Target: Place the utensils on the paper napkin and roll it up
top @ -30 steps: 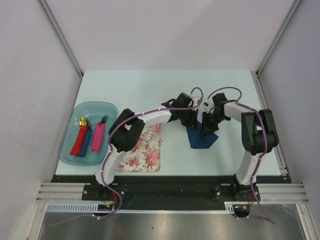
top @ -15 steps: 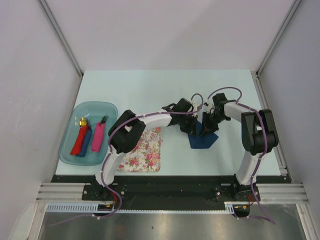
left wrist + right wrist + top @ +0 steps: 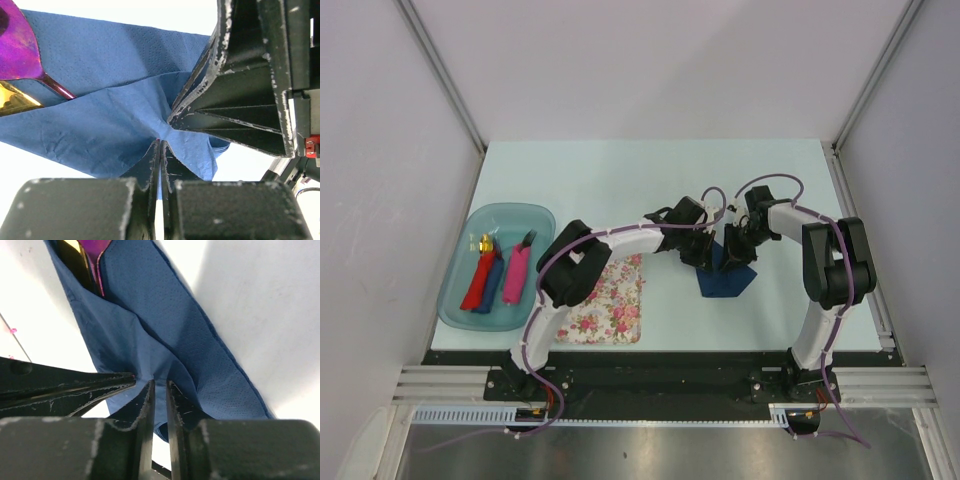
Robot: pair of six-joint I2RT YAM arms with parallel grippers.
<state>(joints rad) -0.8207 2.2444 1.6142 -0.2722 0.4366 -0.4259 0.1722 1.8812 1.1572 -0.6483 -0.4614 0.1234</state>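
Top camera looks down from behind; both close wrist cameras share the napkin (image 3: 110, 125).

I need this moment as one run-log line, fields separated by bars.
stage: wrapping | left pincer: shut on dark blue paper napkin | right pincer: slightly open at it | shiny purple spoon, gold utensil: inside fold

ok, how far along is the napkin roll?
Done: the purple spoon and gold utensil lie on the paper napkin, partly covered by a fold. In hand: the left tool pinches the napkin and the right tool is slightly open at nearly the same spot, with the paper bunched up there. Left: the rolling itself. The napkin looks loosely folded, not a roll.
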